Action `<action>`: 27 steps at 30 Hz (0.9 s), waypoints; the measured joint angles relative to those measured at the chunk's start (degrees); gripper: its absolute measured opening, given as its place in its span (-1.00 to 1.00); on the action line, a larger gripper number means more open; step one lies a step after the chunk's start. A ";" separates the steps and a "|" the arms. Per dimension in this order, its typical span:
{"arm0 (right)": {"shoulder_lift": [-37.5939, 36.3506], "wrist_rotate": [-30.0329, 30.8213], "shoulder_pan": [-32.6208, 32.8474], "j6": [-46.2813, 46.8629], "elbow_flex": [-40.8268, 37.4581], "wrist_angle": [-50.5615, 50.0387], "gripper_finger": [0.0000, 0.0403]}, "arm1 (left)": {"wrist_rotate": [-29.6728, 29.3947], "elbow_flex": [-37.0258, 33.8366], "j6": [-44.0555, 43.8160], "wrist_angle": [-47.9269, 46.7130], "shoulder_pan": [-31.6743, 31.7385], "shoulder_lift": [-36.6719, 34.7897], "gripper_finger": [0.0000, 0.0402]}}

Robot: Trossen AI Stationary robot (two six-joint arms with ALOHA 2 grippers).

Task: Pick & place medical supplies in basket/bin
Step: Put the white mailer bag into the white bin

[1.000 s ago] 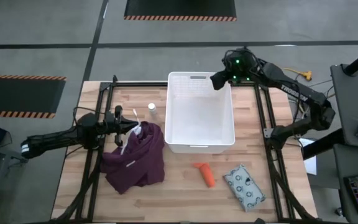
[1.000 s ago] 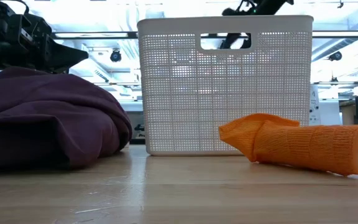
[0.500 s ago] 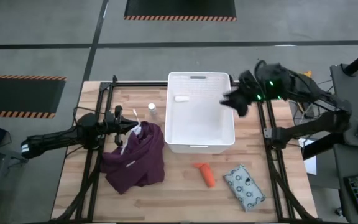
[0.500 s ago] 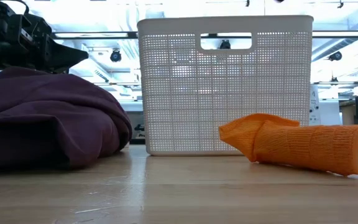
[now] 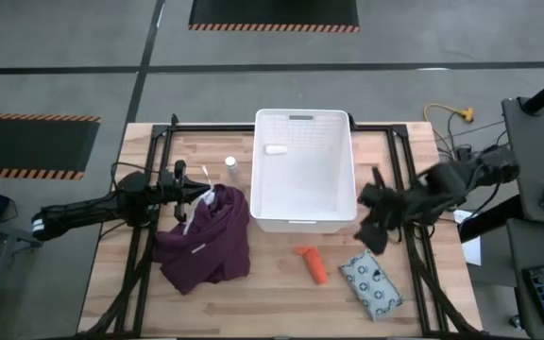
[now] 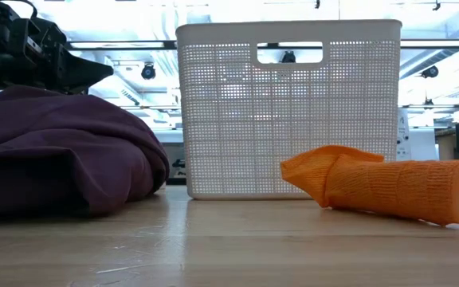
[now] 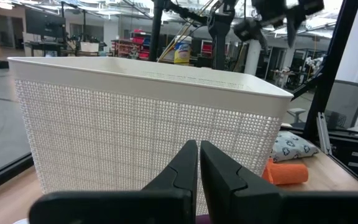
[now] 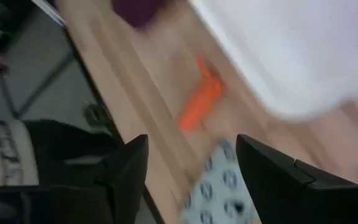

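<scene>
The white slatted basket stands mid-table, with one tiny white bottle lying inside near its far left corner. The other white bottle stands on the table left of the basket. The orange tube and the grey dotted packet lie near the table's near edge. My right gripper is open and empty, raised beside the basket's near right corner, with the tube and packet below it. My left gripper is shut and waits over the maroon cloth, pointing at the basket.
The maroon cloth is heaped left of the basket, close to the standing bottle. Black frame rails run along the table's left and right sides. Bare wood lies between the tube and the cloth and along the near edge.
My right gripper has swung from above the basket's far right corner toward the table's near edge, along the basket's right wall, to beside its near right corner. A white bottle now lies in the basket where none showed a second ago.
</scene>
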 joint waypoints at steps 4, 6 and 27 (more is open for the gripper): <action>3.64 -1.44 4.41 13.44 -0.69 -7.31 0.15 | 0.02 0.01 0.00 -0.02 0.00 0.00 -0.99; 4.97 -1.71 6.64 19.29 -1.45 -9.29 0.15 | 0.01 -0.02 0.00 -0.01 0.00 -0.01 -0.99; 13.07 -8.85 15.43 34.14 -17.80 -0.96 0.42 | 0.01 -0.01 0.01 -0.01 0.00 -0.01 -0.99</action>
